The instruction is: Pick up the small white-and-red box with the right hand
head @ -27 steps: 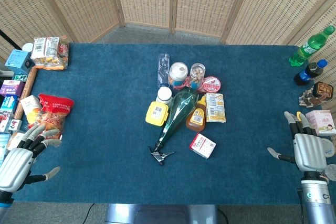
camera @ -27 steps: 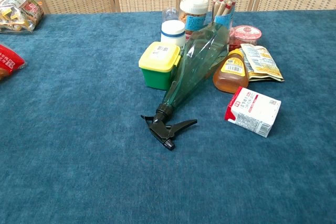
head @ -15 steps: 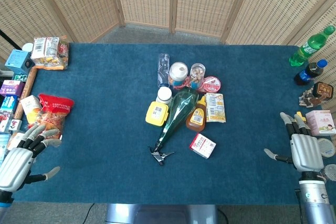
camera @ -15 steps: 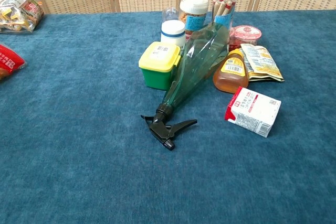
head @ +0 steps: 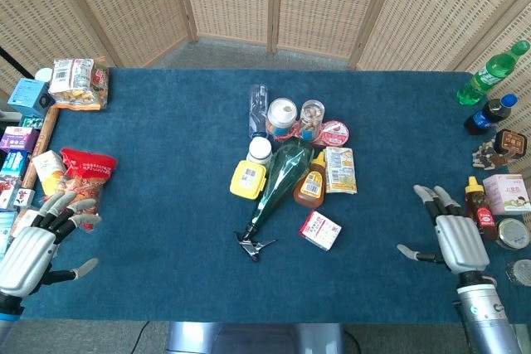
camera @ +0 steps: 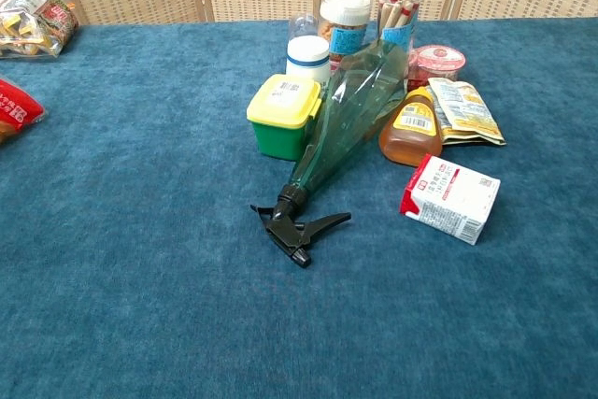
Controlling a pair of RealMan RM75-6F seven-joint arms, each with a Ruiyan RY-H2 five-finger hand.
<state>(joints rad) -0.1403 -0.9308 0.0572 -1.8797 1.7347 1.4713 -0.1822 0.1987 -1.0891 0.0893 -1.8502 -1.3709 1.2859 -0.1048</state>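
Note:
The small white-and-red box (head: 320,230) lies flat on the blue table, just below the honey bottle; in the chest view the box (camera: 449,197) sits at the right of the cluster. My right hand (head: 448,240) hovers open near the table's right front corner, well to the right of the box, fingers spread and empty. At the left front corner my left hand (head: 33,246) is open too, holding nothing. Neither hand shows in the chest view.
A green spray bottle (head: 277,184) lies left of the box, with a yellow container (head: 247,179), honey bottle (head: 311,181), snack pouch (head: 340,170) and jars behind. Drink bottles and a pink box (head: 508,193) stand at the right edge. Snack packs line the left edge.
My right hand has moved left and slightly toward the front edge, closer to the box. The left hand has shifted only slightly. The objects have not moved.

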